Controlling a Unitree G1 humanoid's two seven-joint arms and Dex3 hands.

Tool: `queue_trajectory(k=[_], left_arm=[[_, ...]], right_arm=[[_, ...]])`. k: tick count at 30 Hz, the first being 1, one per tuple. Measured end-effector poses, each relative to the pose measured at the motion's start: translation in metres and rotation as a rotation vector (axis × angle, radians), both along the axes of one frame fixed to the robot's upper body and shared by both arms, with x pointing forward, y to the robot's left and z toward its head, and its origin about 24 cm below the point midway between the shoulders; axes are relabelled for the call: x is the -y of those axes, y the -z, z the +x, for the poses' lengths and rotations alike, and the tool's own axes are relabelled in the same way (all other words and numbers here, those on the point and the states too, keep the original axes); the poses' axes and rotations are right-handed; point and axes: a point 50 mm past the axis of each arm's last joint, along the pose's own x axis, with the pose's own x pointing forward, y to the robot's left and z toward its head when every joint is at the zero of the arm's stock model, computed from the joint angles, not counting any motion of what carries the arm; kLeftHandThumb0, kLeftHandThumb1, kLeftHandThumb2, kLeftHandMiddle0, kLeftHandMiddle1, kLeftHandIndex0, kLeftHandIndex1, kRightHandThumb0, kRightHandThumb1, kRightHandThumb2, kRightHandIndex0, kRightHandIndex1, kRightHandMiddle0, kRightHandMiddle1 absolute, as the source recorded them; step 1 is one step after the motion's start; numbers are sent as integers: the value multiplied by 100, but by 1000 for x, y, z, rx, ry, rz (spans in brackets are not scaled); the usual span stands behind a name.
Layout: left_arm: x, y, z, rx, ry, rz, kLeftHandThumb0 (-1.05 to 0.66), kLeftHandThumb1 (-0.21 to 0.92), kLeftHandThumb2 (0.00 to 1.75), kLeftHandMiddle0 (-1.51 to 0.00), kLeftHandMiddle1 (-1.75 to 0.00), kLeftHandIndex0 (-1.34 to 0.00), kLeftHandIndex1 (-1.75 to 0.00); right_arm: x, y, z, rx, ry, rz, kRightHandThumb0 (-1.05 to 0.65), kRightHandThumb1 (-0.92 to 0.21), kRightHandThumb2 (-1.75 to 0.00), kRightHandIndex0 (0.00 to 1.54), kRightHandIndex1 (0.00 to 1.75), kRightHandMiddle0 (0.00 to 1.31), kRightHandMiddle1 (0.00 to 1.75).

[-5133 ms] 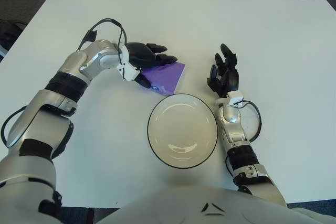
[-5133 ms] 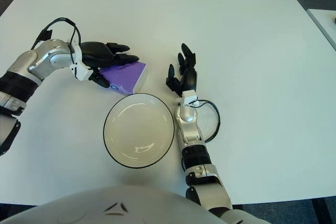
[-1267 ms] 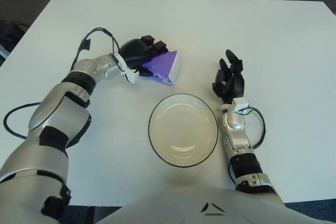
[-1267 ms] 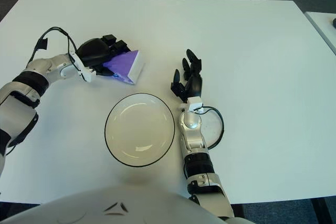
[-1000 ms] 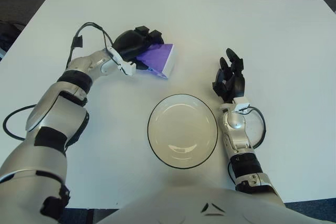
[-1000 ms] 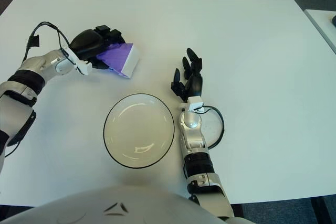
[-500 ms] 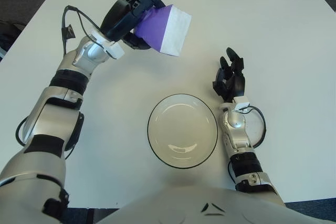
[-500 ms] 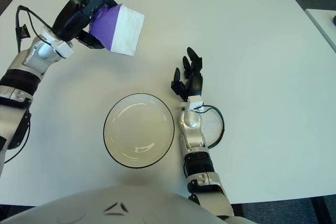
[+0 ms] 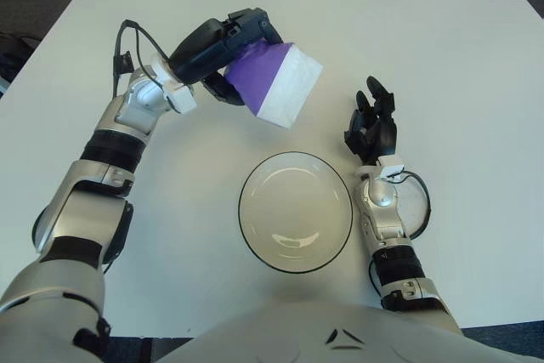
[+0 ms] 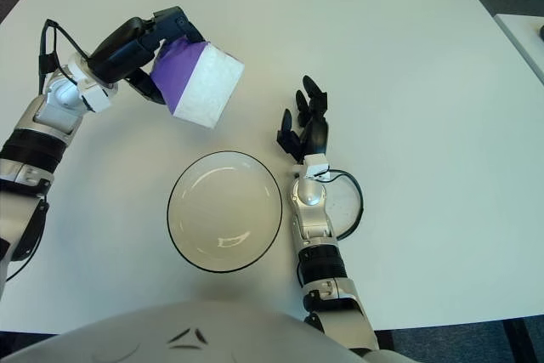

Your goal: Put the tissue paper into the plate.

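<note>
While the left hand (image 9: 223, 50) was raised above the white table (image 9: 459, 65), we saw its dark fingers clamped around the tissue paper (image 9: 279, 82), a purple pack with a white face turned toward the camera. The pack was held tilted in the air, clear of the tabletop, and in both eye views it showed up and to the left of the plate (image 9: 295, 212), near its far rim but not over its middle. The hand gripped the pack at its upper left end, and the white end pointed down and to the right, toward the plate.

The plate itself sat on the table close to the robot's body, round, pale inside with a dark rim, and it held nothing. We noted the right hand (image 10: 306, 129) just to the right of the plate, fingers loosely spread and pointing away from the robot, holding nothing. Its forearm ran back toward the robot's body along the plate's right side, with a thin black cable (image 10: 350, 201) looping beside the wrist
</note>
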Motion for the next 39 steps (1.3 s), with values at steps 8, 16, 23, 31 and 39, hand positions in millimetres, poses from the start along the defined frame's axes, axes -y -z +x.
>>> queue_trajectory(k=[8, 16, 23, 31, 39], left_arm=[[8, -6, -17, -15, 134, -2, 0, 7, 157, -82, -167, -57, -175], [15, 0, -34, -120, 276, 17, 0, 8, 157, -81, -167, -56, -175], [17, 2, -39, -174, 349, 95, 0, 9, 156, -81, -167, -56, -175], [22, 1, -48, -129, 413, 191, 0, 11, 154, -79, -167, -54, -175], [27, 3, -56, -64, 471, 287, 0, 14, 150, -76, -168, -51, -175]], right_arm=[[0, 0, 1, -1, -3, 0, -66, -92, -66, 30, 0, 0, 50], [-1, 0, 3, -3, -7, 1, -67, -92, -68, 30, 0, 0, 51], [-1, 0, 4, -3, -6, 2, -67, -92, -68, 30, 0, 0, 51], [-1, 0, 6, -5, -4, 3, -67, -92, -68, 31, 0, 0, 51], [-1, -1, 8, -6, -5, 2, -67, -92, -69, 30, 0, 0, 52]])
